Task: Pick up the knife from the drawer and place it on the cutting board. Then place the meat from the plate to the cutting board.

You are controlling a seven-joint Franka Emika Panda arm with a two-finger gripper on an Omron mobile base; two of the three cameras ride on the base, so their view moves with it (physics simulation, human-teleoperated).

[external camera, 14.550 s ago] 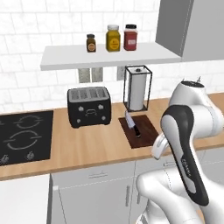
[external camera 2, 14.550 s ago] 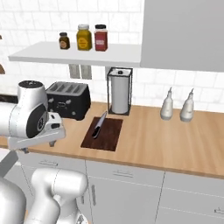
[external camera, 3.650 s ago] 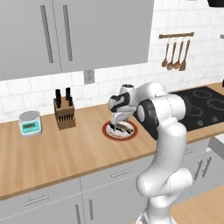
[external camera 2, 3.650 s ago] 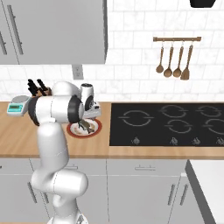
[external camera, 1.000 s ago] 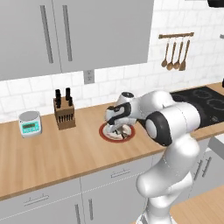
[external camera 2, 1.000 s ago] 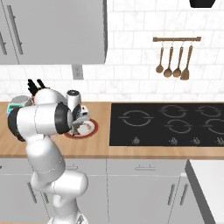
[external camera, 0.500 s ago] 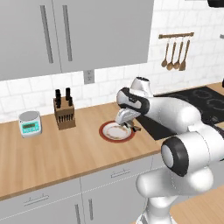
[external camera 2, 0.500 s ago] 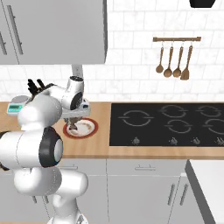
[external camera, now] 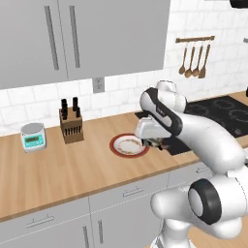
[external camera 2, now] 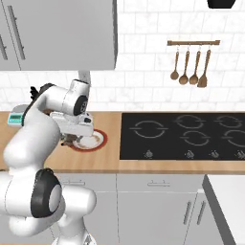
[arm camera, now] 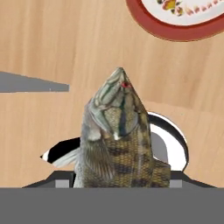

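My gripper (arm camera: 117, 177) is shut on the meat (arm camera: 116, 135), a scaly brownish-green fish with dark patches that hangs in front of the hand camera above the wooden counter. The plate (arm camera: 175, 33), white with a broad red rim, lies just beyond it with nothing on it. In the left base view my gripper (external camera: 154, 142) hovers right of the plate (external camera: 114, 146), close to the stove's edge. In the right base view my gripper (external camera 2: 70, 139) is at the left side of the plate (external camera 2: 101, 140). The knife and the cutting board are out of view.
A black stove top (external camera 2: 186, 134) lies to the right of the plate. A wooden knife block (external camera: 71, 125) and a small kitchen scale (external camera: 33, 135) stand at the back left. Wooden utensils (external camera: 193, 58) hang on the wall. Grey cabinets hang overhead.
My gripper has lifted off the plate and shifted right toward the stove with the meat in it. The plate is now bare. The arm's elbow has swung round.
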